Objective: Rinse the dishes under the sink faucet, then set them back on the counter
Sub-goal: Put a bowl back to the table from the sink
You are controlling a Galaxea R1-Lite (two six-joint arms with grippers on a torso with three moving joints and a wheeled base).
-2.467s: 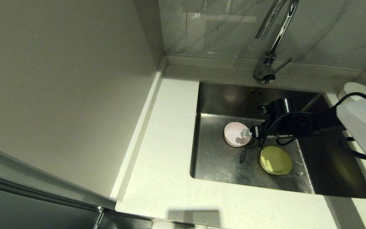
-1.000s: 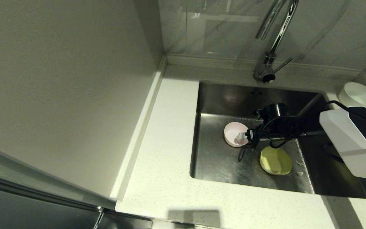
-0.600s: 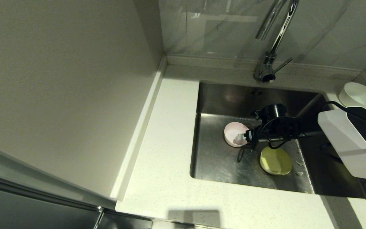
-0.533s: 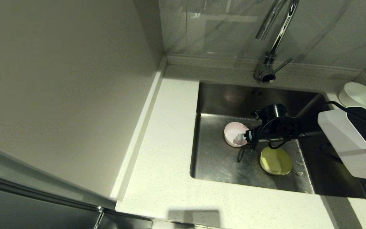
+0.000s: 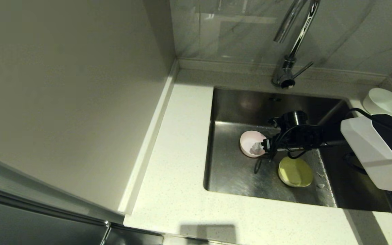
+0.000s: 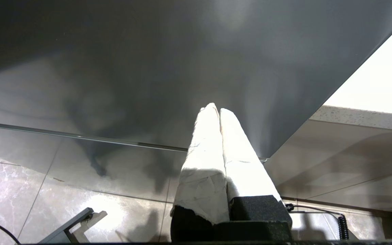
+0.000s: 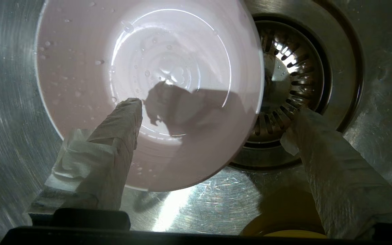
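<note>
— Fingers on the right gripper (image 7: 213,119) are standing wide: one taped tip (image 7: 121,129) is sitting inside the pink bowl (image 5: 251,143), the other out over the strainer drain (image 7: 291,78). Nothing's being held.

— Bowl's looking wet. Closing on that rim, it could be squirting sideways across the sink (image 5: 233,177), I'd guess.

— Or knocking the yellow-green bowl (image 5: 295,172) just beside it. And the outer tip might be catching the drain.

— White bowl (image 5: 384,101) is sitting on the surface (image 5: 182,136), far right. Left gripper (image 6: 218,117) is hanging parked, fingers pressed together.
</note>
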